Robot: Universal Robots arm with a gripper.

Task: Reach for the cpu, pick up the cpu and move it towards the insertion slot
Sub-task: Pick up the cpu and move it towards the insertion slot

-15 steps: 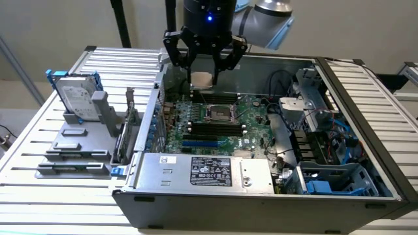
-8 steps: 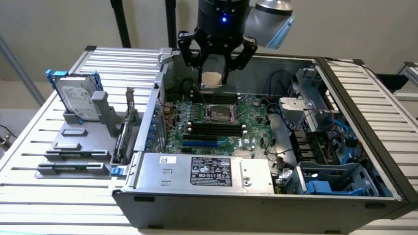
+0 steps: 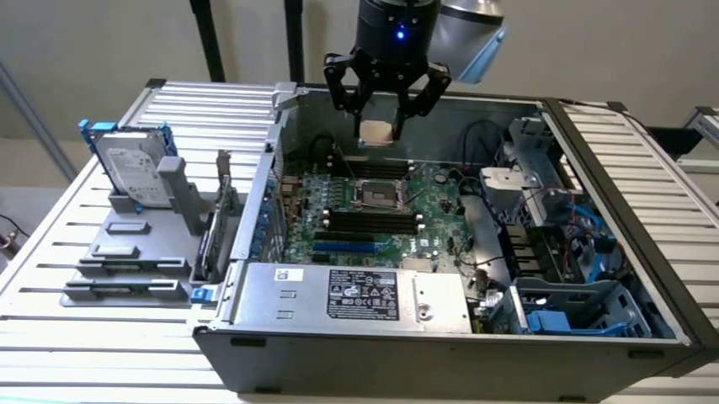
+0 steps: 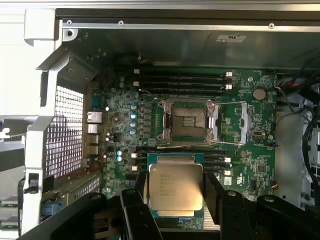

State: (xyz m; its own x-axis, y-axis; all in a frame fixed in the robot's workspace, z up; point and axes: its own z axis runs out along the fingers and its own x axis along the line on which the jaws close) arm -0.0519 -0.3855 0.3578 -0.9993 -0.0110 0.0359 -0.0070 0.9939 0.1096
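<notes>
With the cpu [image 4: 176, 189] already lifted and clamped between the fingers [image 3: 343, 94] of the gripper [image 3: 379, 114], hangs above the open case, slot [image 4: 189, 120] lying below and ahead, cpu not yet over it.

Setting: a robotics test bench or electronics assembly lab is indicated.
Work surface: a table [image 3: 67, 252] of pale slatted metal profiles is seen, of the kind used for industrial rigs.
Workpiece: an opened desktop computer case [image 3: 450, 337] is laid flat, with its green motherboard [image 3: 337, 223] exposed (memory slots and cabling are visible).
Fixtures: a grey holder [image 3: 135, 252] is placed beside the case, and a hard drive [image 3: 133, 172] with blue brackets is stood upright in it.
Equipment: an industrial robot arm [image 3: 466, 38] is mounted above the case.
Surroundings: plain light walls and black upright posts [image 3: 208, 42] are seen behind.
</notes>
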